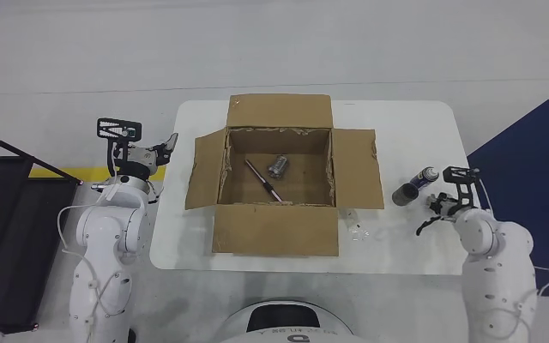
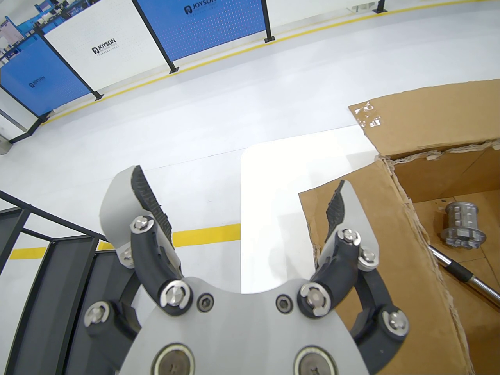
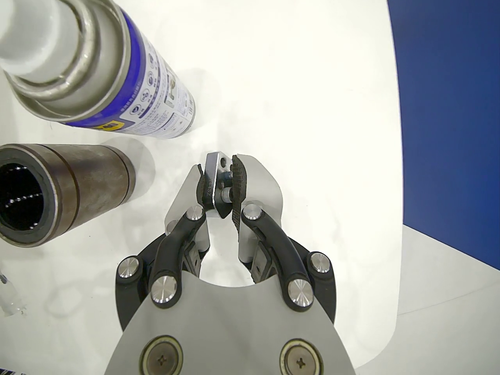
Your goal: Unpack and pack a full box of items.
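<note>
Your white worktop (image 1: 412, 249) carries the open cardboard box (image 1: 274, 230) at its centre, flaps spread. Your left gripper (image 2: 238, 193) hangs wide open at the worktop's left edge, beside the box's left flap. Right of the box stand a spray can (image 3: 156, 91) and a steel sleeve (image 3: 90, 181), close together. In the box lie a slim rod (image 1: 262, 180) and a ribbed metal fitting (image 1: 278, 165). Your right gripper (image 3: 218, 165) is clamped on a small metal bracket (image 3: 214, 193) near the can.

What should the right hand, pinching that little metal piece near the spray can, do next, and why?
Probably lower and open the right hand, setting the small metal piece on the table beside the spray can and steel cylinder. Those already stand outside the box, so it looks like unpacking; a rod and a metal part lie inside.
</note>
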{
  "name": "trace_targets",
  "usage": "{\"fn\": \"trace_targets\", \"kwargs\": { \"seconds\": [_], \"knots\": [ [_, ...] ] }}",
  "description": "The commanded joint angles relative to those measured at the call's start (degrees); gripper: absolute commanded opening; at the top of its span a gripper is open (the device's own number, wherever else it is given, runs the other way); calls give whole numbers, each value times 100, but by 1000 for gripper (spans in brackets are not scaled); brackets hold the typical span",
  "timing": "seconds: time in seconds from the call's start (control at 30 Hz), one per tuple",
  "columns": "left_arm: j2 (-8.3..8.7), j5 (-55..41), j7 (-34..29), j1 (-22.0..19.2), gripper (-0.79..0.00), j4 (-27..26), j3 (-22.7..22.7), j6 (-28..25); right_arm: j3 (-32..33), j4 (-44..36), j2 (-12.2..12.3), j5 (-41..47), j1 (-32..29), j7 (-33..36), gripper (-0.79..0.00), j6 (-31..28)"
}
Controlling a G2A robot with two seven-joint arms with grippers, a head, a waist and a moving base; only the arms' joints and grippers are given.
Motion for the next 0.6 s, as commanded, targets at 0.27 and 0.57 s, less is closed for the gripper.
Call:
{"fn": "trace_targets", "kwargs": {
  "seconds": [0.27,0.57],
  "knots": [
    [0,0,0,0,0,0,0,0,-43,-58,24,148,-92,-48,-453,74],
    [0,0,0,0,0,0,0,0,331,-1540,7,557,-835,-294,-409,388]
  ]
}}
